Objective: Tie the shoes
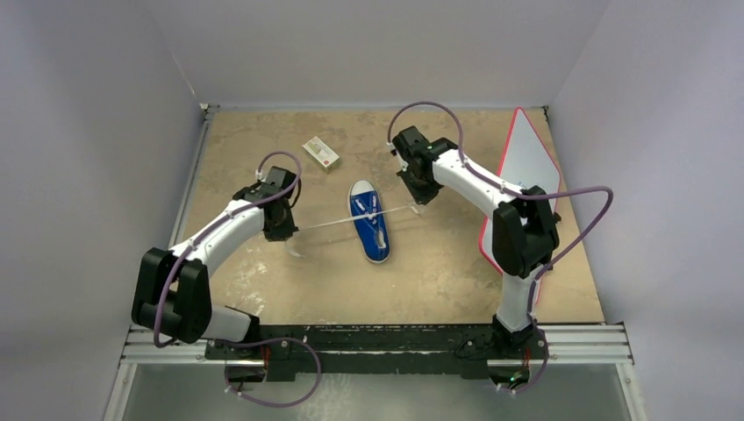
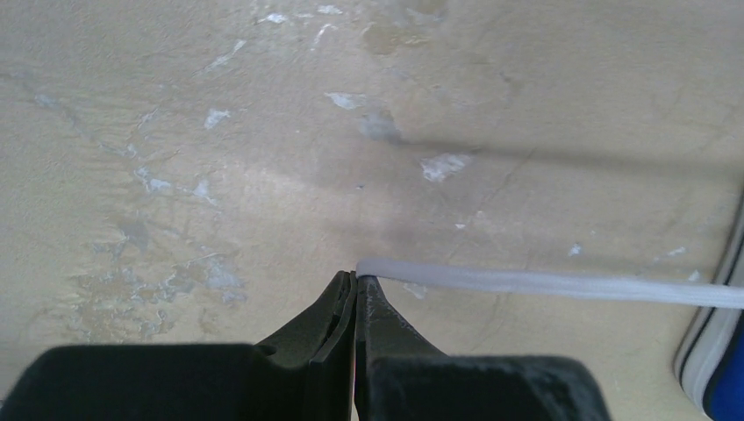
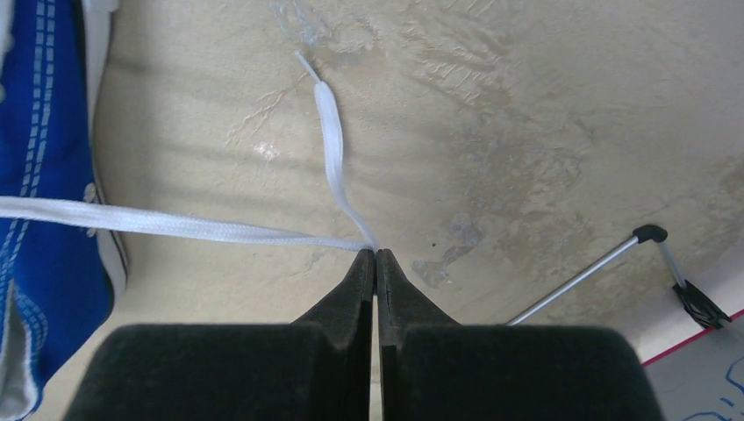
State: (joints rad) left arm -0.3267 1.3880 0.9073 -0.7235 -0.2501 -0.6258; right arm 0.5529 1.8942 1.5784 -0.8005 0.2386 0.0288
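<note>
Blue sneaker (image 1: pixel 369 221) lies near the centre of the table (image 1: pixel 439 281). The left lace (image 1: pixel 326 223) stretches taut toward 9 o'clock, grasped in the clenched left gripper (image 2: pixel 355 282). The right lace (image 3: pixel 175 226) runs toward 3 o'clock, pinched in the clenched right gripper (image 3: pixel 375 256), its free tip trailing beyond. A small box (image 1: pixel 321 153) sits at 11 o'clock and a red-edged whiteboard (image 1: pixel 526 167) at 3 o'clock.

No legible text — print on small box (image 1: pixel 321 153) too small; blue marks on whiteboard (image 3: pixel 697 381) unreadable.
</note>
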